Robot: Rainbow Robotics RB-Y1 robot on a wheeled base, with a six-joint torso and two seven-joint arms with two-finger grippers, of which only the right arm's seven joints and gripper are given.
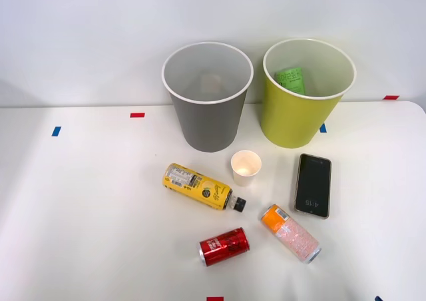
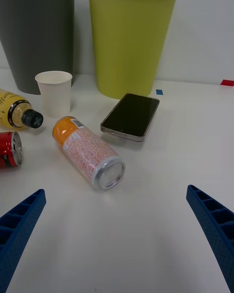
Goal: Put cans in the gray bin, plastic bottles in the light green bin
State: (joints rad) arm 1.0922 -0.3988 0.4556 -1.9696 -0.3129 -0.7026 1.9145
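The gray bin and the light green bin stand side by side at the table's back. A green-labelled plastic bottle lies inside the light green bin. On the table lie a yellow-labelled bottle with a black cap, a short red can and a slim orange-and-pink can. My right gripper is open, low over the table in front of the orange-and-pink can, with nothing between its blue fingers.
A small white paper cup stands between the bins and the yellow bottle. A black phone lies flat in front of the light green bin. Red and blue tape marks dot the white table.
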